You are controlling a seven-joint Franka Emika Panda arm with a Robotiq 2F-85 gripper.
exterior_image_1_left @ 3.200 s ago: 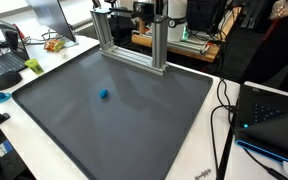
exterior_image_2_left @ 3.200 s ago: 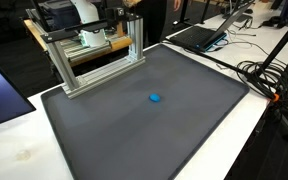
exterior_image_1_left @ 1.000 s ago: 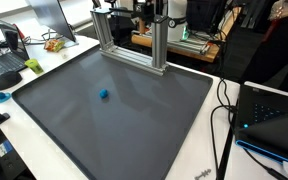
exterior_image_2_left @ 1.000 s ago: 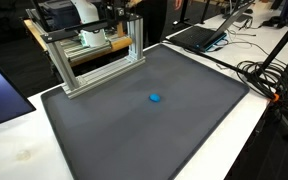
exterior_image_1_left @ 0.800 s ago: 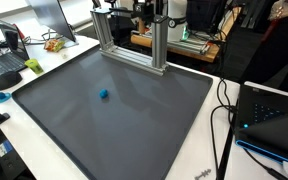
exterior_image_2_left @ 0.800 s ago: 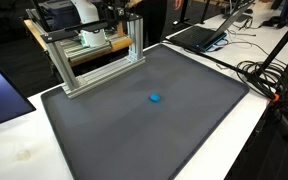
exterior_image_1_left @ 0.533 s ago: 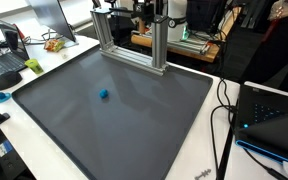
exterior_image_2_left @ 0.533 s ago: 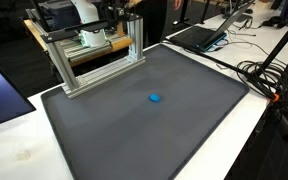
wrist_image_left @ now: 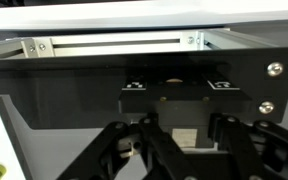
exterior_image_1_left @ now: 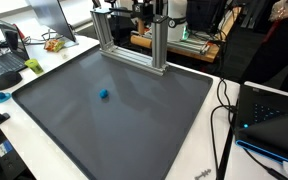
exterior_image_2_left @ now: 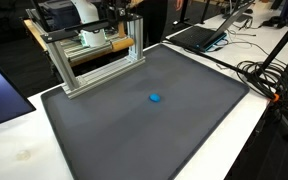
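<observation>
Jaws half open; most likely they hold something. The gripper [wrist_image_left: 191,150] sits close before a black panel [wrist_image_left: 74,85], above the base rails of the aluminium frame [exterior_image_1_left: 132,42]. In an exterior view, left to right: a blue ball [exterior_image_1_left: 104,95] lies alone on the grey mat [exterior_image_1_left: 144,125], well apart from the frame at the mat's far edge. Judgement: a grip at the panel is in hand. Any next move calls for a slow, straight path clear of the frame posts.
</observation>
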